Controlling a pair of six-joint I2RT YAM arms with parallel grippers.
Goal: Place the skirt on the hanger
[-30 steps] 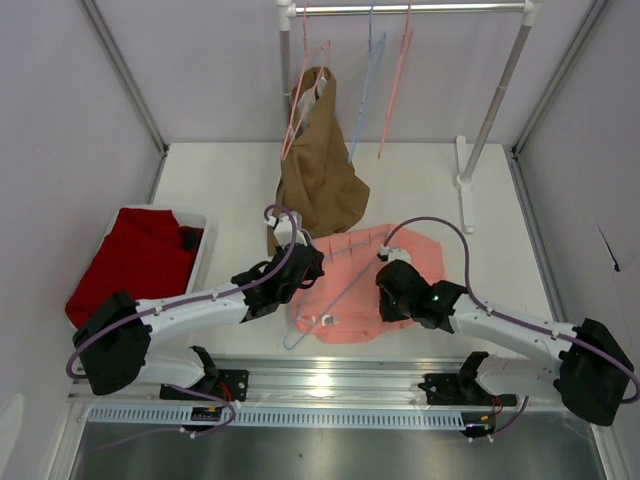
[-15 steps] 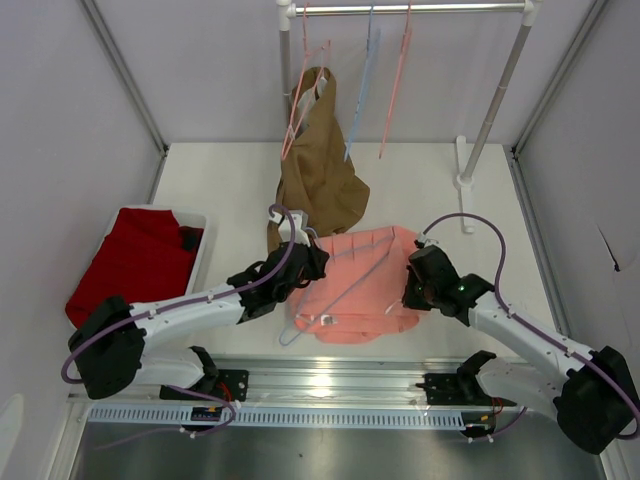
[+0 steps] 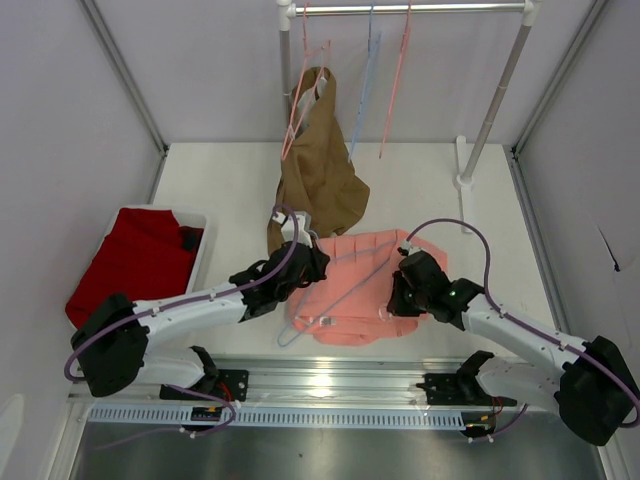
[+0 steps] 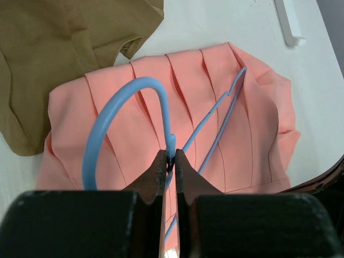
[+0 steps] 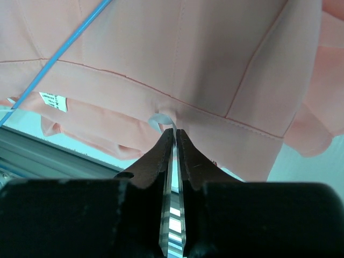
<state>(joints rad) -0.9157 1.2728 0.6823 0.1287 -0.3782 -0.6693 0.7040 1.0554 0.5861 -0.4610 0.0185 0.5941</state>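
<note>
Salmon-pink pleated fabric, the skirt point(image 3: 350, 300), lies flat on the white table point(image 3: 420, 190) between the two arms, near the front edge. The pale-blue hanger point(image 4: 171, 141) lies on top of it, running diagonally, with its hook toward the left arm.

Left gripper point(image 4: 171, 161): jaws pressed onto the hanger's neck at the base of the hook, wire pinched between the tips.

Right gripper point(image 5: 173, 134): jaws close together with only a thin slit between them. The tips are at a small white loop point(image 5: 157, 119) on the skirt's waistband seam; whether they grip it cannot be told. A white label point(image 5: 52, 100) shows on the same band to the left.

Surroundings:
- Brown garment point(image 3: 318, 175): hangs from the rail point(image 3: 430, 8) and drapes onto the table. Its lower end lies just beside the skirt's far edge, close to the left gripper.
- Pink hangers point(image 3: 402, 70) and a second blue hanger point(image 3: 366, 85) hang on the rail.
- Dark red cloth point(image 3: 135, 265): in a white bin point(image 3: 203, 232) at the left, well apart from the skirt.
</note>
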